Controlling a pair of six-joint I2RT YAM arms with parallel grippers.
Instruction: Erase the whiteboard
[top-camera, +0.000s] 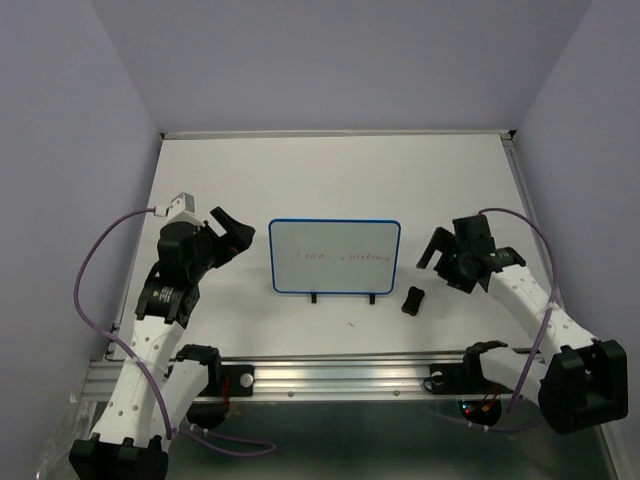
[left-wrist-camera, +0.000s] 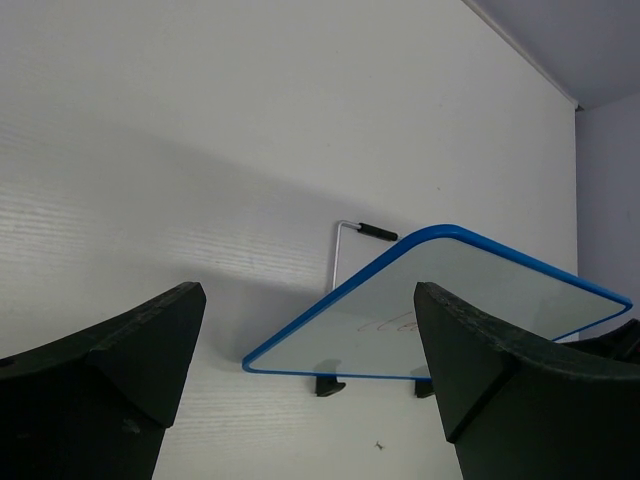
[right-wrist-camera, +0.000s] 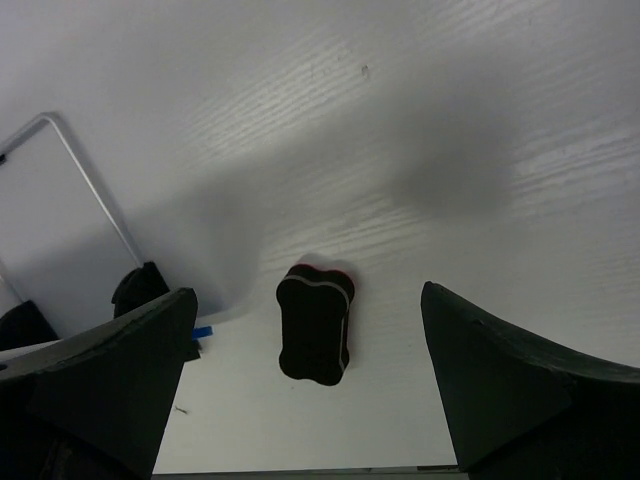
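Observation:
The whiteboard (top-camera: 334, 256) stands upright mid-table on two small black feet, its blue frame around faint red writing. In the left wrist view the whiteboard (left-wrist-camera: 470, 300) shows edge-on at an angle, ahead and to the right of my fingers. My left gripper (top-camera: 234, 234) hovers just left of the board and is open with nothing in it (left-wrist-camera: 310, 330). A small black eraser (top-camera: 413, 299) lies flat on the table near the board's right foot. My right gripper (top-camera: 444, 260) hangs open above it, and the eraser (right-wrist-camera: 315, 322) sits below the spread fingers (right-wrist-camera: 110, 380), untouched.
A thin metal prop rod (left-wrist-camera: 346, 250) sticks out behind the board. The same rod (right-wrist-camera: 90, 190) and both board feet (right-wrist-camera: 138, 288) show in the right wrist view. The aluminium rail (top-camera: 330, 375) runs along the near table edge. Purple walls enclose the table.

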